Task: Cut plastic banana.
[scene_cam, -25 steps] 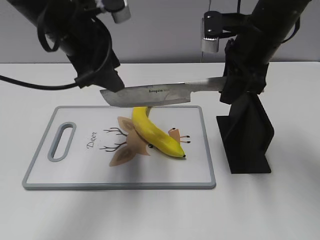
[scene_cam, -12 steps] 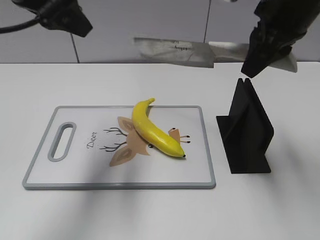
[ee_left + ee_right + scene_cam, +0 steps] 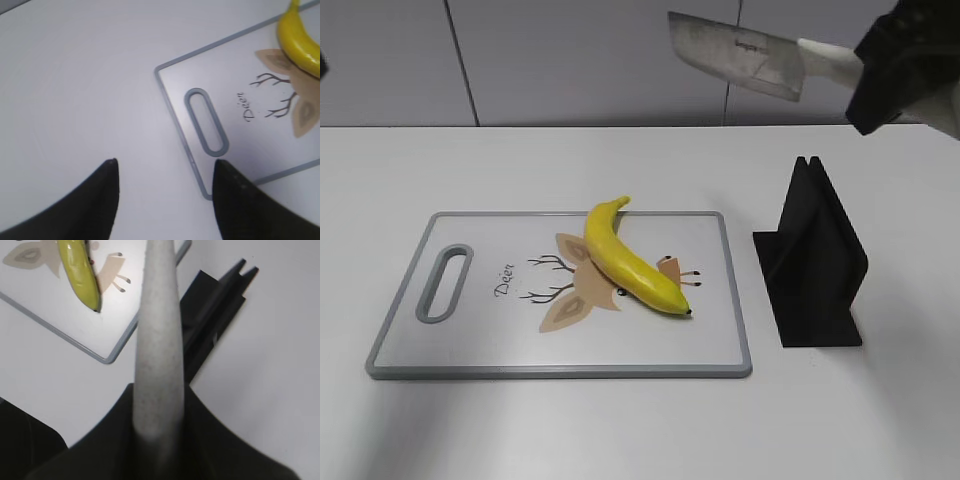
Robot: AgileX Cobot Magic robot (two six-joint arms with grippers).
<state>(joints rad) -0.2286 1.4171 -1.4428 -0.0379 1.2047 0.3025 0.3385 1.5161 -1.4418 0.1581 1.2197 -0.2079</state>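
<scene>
Right gripper, clamping the knife, has risen higher; left gripper spread.

Glossy bright-yellow curved plastic banana, whole and uncut; lying flat on its side on a white rectangular cutting board with a grey rim, over the tan deer drawing printed there; stubby stem pointing toward the board's far edge and reaching just up to the rim; small dark tip aimed toward the near right part of the board; body bowed, with the outer curve facing the handle-slot side; seen partly at the top right of the left wrist view; seen from above in the right wrist view, dark tip nearest; untouched by anything above.
</scene>
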